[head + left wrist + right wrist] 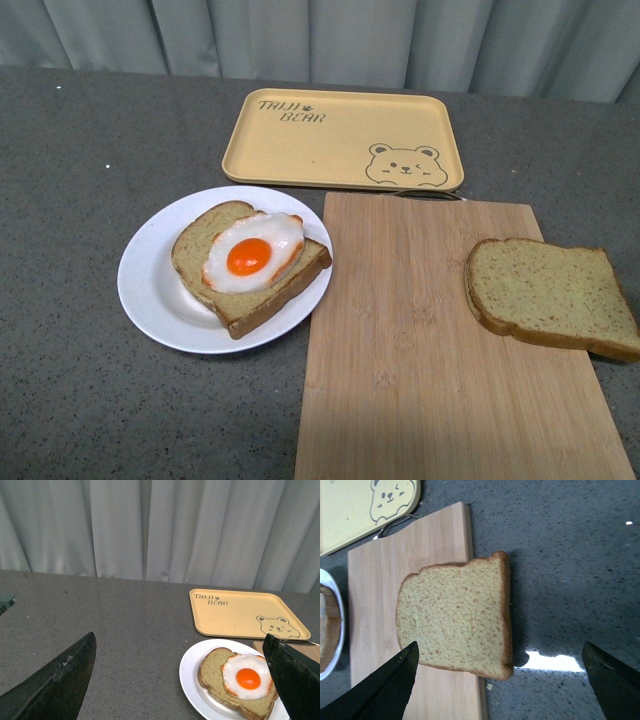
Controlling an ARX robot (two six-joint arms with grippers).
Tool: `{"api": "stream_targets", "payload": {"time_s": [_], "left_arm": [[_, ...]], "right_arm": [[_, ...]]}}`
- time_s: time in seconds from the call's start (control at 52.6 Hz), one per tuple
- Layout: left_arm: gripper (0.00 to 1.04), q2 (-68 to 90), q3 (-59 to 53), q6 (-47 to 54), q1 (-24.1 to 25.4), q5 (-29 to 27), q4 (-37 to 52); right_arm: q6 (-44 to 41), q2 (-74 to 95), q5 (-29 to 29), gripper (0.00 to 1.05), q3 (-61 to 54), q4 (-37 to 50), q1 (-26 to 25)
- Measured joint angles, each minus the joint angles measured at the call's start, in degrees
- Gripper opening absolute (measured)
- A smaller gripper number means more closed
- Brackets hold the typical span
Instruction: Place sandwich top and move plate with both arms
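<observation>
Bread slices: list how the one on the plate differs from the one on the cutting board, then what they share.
The plate slice carries a fried egg; the board slice is bare. The plate slice sits within the plate; the board slice overhangs the cutting board. Both are brown, crusted bread.
</observation>
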Motion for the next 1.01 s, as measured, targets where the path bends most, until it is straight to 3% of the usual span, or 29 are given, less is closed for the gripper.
{"api": "stream_targets", "payload": {"time_s": [0.495,0.685,0.875,1.008], "left_arm": [[0.98,0.0,0.0,0.0,0.0,0.0,0.0],[0.98,0.0,0.0,0.0,0.0,0.0,0.0],[0.98,0.0,0.0,0.0,0.0,0.0,0.0],[0.98,0.0,0.0,0.0,0.0,0.0,0.0]], "right_arm": [[6.8,16.3,-4.4,0.95,5.4,3.1,4.1],[7.8,18.8,-3.6,0.67,6.1,3.1,5.4],[8.7,19.7,-3.0,0.29,6.6,3.1,5.2],[8.7,18.1,-3.5,0.12,6.2,2.5,5.2]]}}
